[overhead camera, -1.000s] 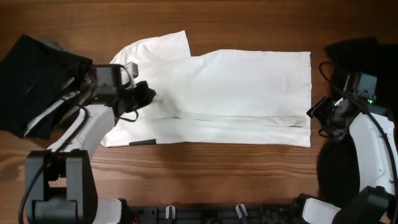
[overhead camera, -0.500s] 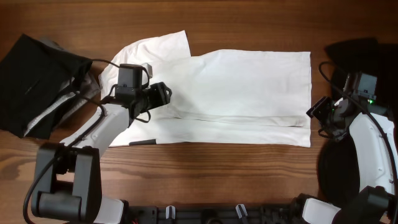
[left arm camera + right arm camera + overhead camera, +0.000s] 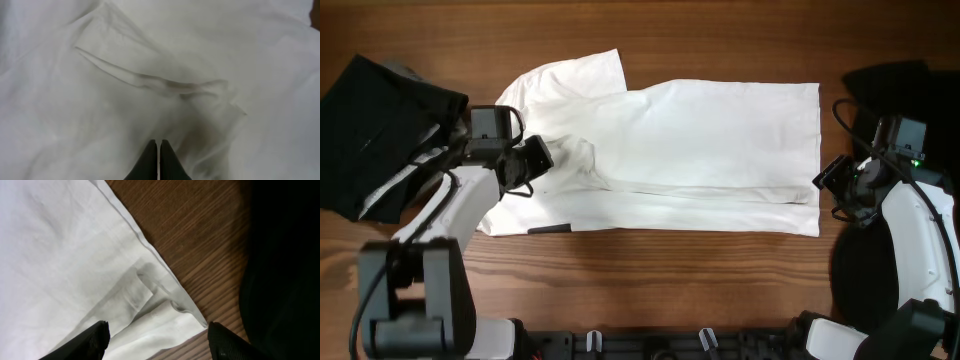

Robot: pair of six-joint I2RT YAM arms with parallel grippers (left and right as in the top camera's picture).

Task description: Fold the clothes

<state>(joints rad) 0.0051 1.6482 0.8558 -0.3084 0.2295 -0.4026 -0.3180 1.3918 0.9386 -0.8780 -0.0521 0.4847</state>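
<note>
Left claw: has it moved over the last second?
Yes. The left claw first went right across the white T-shirt, then drew back left, ending nearer the black garment than before.

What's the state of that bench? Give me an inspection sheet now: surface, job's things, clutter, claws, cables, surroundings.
Surface: wooden table, wood grain showing around the cloth.
Job's things: white T-shirt spread mid-table, partly folded, small dark label at its near edge; black garment heaped at the left; dark garment at the right.
Clutter: nothing seen.
Claws: left claw shut, tips on puckered shirt cloth; whether it pinches the cloth cannot be told. Right claw open above the shirt's corner.
Cables: black cable loops beside the right arm.
Surroundings: nothing seen.
</note>
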